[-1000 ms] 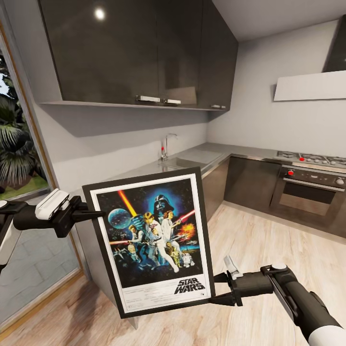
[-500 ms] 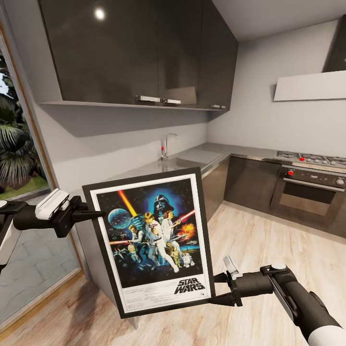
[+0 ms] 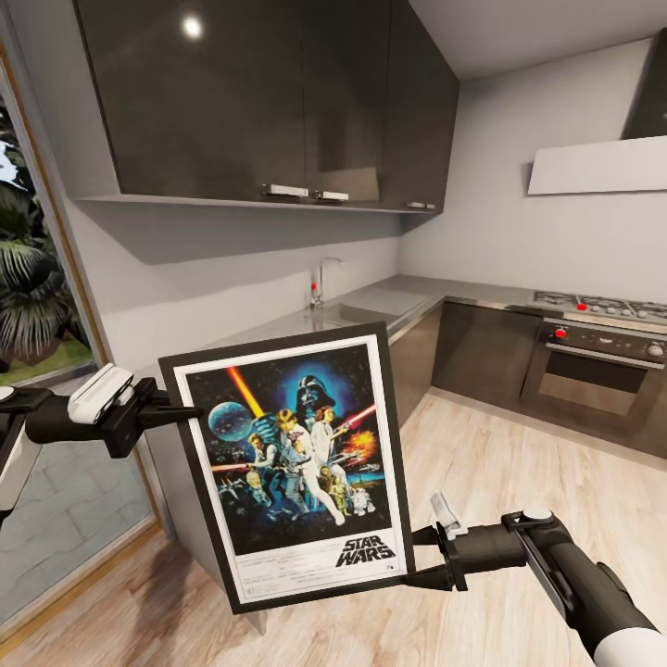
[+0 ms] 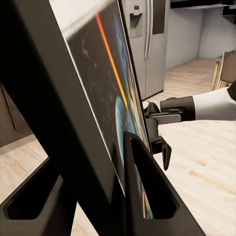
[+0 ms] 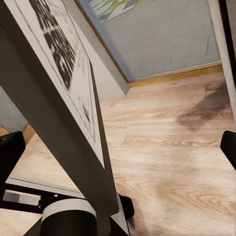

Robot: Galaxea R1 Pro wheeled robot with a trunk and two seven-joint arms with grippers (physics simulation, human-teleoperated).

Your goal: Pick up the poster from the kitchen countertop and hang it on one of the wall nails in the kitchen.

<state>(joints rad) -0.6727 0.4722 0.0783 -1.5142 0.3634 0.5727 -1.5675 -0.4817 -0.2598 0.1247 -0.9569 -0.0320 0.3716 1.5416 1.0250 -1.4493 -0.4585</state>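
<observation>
The black-framed Star Wars poster (image 3: 296, 454) hangs upright in the air, in front of the end of the grey kitchen countertop (image 3: 278, 326). My left gripper (image 3: 185, 411) is shut on the frame's upper left edge. In the left wrist view its fingers (image 4: 142, 167) clamp both faces of the poster (image 4: 98, 98). My right gripper (image 3: 414, 558) stands open at the lower right corner. In the right wrist view the poster's edge (image 5: 54, 88) runs between its spread fingers (image 5: 228, 147) without being pinched.
The steel sink (image 3: 357, 313) and tap (image 3: 320, 283) sit behind the poster, under dark wall cabinets (image 3: 259, 102). A hob and oven (image 3: 593, 371) stand at the right. A glass door (image 3: 37, 306) is at the left. Wooden floor (image 3: 482, 463) opens to the right.
</observation>
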